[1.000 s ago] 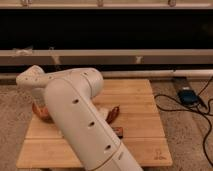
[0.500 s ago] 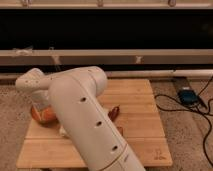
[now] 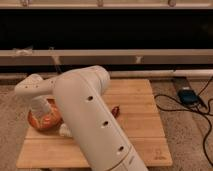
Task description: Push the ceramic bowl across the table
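The orange ceramic bowl [image 3: 46,121] with whitish patches sits near the left edge of the light wooden plank table [image 3: 142,125]. My white arm rises from the bottom centre, bends at the elbow [image 3: 92,80] and reaches left. My gripper [image 3: 41,111] hangs down from the wrist into or right against the bowl, and its end is hidden by the bowl and the arm. A small whitish object [image 3: 65,131], perhaps the cup, lies just right of the bowl, half hidden by the arm.
A small dark red object [image 3: 116,110] lies on the table's middle. A blue device [image 3: 187,95] with black cables [image 3: 200,112] lies on the carpet to the right. A dark low shelf unit [image 3: 107,55] runs along the back.
The arm's elbow has shifted slightly right, so more of the orange bowl shows at the left. The bowl has stayed near the left edge, moving a few centimetres toward the front.
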Tool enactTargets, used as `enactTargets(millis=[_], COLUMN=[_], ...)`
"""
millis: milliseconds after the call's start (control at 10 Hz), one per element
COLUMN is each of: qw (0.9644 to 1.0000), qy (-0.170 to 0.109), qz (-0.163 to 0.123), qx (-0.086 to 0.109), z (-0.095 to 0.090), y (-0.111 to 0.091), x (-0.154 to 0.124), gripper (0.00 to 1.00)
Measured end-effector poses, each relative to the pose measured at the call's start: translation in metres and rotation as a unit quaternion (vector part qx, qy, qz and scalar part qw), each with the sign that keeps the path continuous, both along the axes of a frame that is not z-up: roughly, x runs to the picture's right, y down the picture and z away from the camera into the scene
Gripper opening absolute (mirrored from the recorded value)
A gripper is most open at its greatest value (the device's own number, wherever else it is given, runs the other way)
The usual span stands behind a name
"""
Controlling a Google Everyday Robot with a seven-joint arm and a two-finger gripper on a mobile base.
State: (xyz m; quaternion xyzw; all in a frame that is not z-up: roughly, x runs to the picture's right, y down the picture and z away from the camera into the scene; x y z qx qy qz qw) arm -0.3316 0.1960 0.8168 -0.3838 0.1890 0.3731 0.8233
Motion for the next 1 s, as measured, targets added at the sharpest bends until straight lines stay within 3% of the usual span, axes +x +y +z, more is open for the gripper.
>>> enactTargets(millis=[500,800,1000], qw=[0.9997,0.9996,0.9995], qy=[-0.022,-0.025,-0.026], qz=[-0.011,0.014,0.016], qx=[-0.005,0.01,0.011], z=[-0.032,-0.032,-0.031], y=[0.013,-0.01,-0.013], x=[0.008,0.018,0.019], gripper=[0.65,0.65,0.65])
